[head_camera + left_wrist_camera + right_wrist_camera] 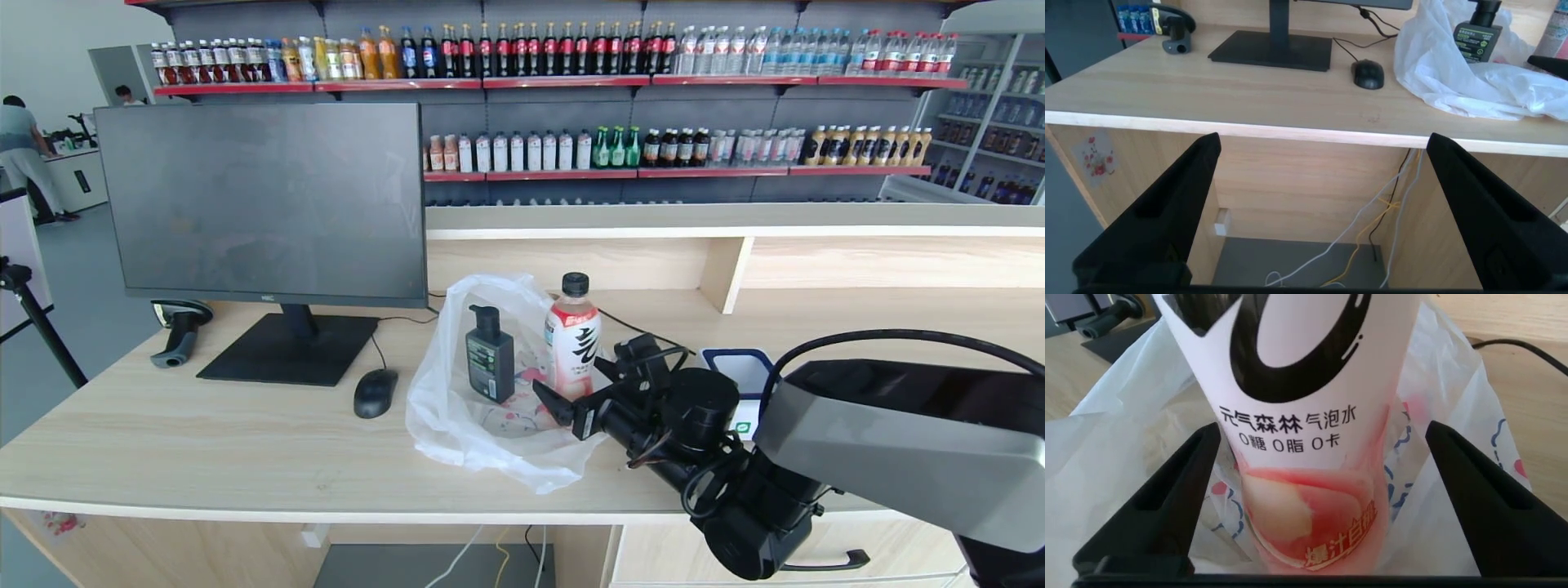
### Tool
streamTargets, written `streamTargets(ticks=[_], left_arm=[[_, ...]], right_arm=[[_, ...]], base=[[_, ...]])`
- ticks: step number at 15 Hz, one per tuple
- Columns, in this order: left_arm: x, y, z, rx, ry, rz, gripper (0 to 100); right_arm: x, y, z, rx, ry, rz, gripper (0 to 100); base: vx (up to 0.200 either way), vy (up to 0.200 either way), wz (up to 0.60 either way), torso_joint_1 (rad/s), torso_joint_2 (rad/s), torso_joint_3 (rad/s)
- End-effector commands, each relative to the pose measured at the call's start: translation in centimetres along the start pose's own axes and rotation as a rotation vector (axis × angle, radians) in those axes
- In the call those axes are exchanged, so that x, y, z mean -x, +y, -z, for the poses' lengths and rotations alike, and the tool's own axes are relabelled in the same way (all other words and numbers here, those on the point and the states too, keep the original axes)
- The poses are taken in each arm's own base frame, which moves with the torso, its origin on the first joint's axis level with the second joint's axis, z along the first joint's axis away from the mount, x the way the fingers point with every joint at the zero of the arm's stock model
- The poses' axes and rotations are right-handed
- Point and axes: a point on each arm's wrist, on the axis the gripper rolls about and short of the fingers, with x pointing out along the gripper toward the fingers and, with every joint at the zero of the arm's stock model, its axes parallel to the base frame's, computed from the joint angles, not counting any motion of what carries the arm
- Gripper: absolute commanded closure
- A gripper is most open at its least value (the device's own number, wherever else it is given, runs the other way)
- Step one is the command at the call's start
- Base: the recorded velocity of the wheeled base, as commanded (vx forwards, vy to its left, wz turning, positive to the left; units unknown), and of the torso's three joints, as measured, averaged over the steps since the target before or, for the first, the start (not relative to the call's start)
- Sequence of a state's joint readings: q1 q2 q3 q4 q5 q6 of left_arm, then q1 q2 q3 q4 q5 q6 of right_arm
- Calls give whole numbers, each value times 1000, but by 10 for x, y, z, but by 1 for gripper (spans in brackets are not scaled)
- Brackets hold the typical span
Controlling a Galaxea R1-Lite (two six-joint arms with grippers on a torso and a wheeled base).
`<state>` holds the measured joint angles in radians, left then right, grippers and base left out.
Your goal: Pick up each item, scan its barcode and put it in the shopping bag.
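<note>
right end effector (581, 377) spread either side of drink bottle (571, 335) in plastic bag (490, 449) w/ pump bottle (490, 353); left end effector (1323, 147) spread, facing worktop (1249, 90) front.

I see the shopping bag (457, 445), thin translucent white plastic, slumped open. A dark pump bottle (490, 359) stands upright inside it. At its right side stands a black-capped drink bottle (572, 335) with a white-and-pink label. The handheld scanner (181, 331) rests well to the bag's left.
</note>
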<state>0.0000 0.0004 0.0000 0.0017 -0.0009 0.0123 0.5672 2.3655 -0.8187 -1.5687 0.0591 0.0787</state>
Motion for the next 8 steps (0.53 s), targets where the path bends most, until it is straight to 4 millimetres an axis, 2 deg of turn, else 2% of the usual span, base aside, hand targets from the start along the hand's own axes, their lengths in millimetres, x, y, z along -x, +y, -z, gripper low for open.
streamTargets(ticks=[1,3,6,8], left_arm=[[0,0,0,0,-1,-2,0],[0,0,0,0,-1,1,0],[0,0,0,0,-1,-1,0],[0,0,0,0,-1,-1,0]], right_arm=[[6,1,-10,3,-12,-2,0],[17,3,-23,5,-21,-3,0],[42,11,-55,14,-63,-16,0],[87,20,-93,26,-116,-32,0]], base=[[0,0,0,0,0,0],[0,0,0,0,0,0],[0,0,0,0,0,0],[0,0,0,0,0,0]])
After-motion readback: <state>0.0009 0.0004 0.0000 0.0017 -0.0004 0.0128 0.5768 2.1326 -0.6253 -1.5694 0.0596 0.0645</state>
